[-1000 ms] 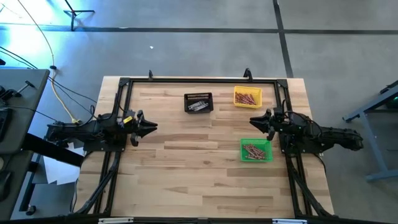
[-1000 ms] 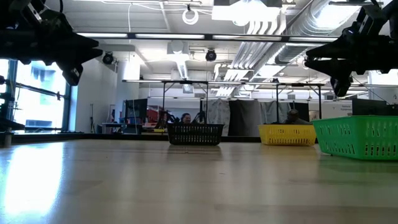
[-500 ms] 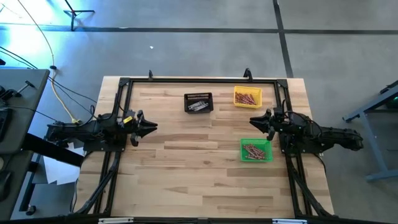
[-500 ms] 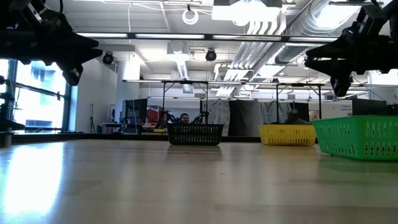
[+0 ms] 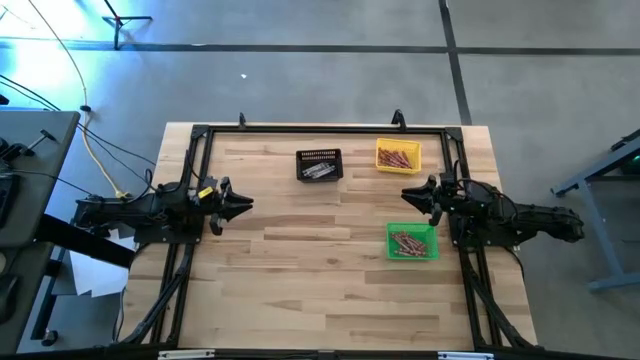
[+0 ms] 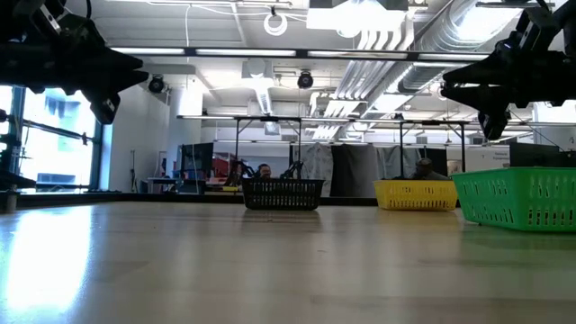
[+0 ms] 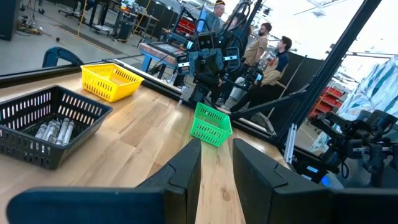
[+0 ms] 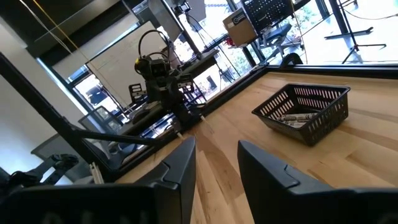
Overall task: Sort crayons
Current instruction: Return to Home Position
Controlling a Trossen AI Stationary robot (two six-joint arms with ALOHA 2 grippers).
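The crayons lie sorted in three small bins on the wooden table. Grey crayons (image 5: 318, 172) lie in the black bin (image 5: 319, 157) at the far middle. Reddish crayons (image 5: 398, 158) lie in the yellow bin (image 5: 398, 146) at the far right. Orange-brown crayons (image 5: 408, 243) lie in the green bin (image 5: 431, 243) at the right. My left gripper (image 5: 243, 204) hovers open and empty at the table's left side, above the wood (image 7: 216, 149). My right gripper (image 5: 407, 195) hovers open and empty at the right side, between the yellow and green bins (image 8: 216, 152).
A black metal frame (image 5: 320, 128) runs along the table's far edge and both sides. The wood between the two grippers (image 5: 320, 230) is bare. People stand among equipment beyond the table (image 7: 267, 50).
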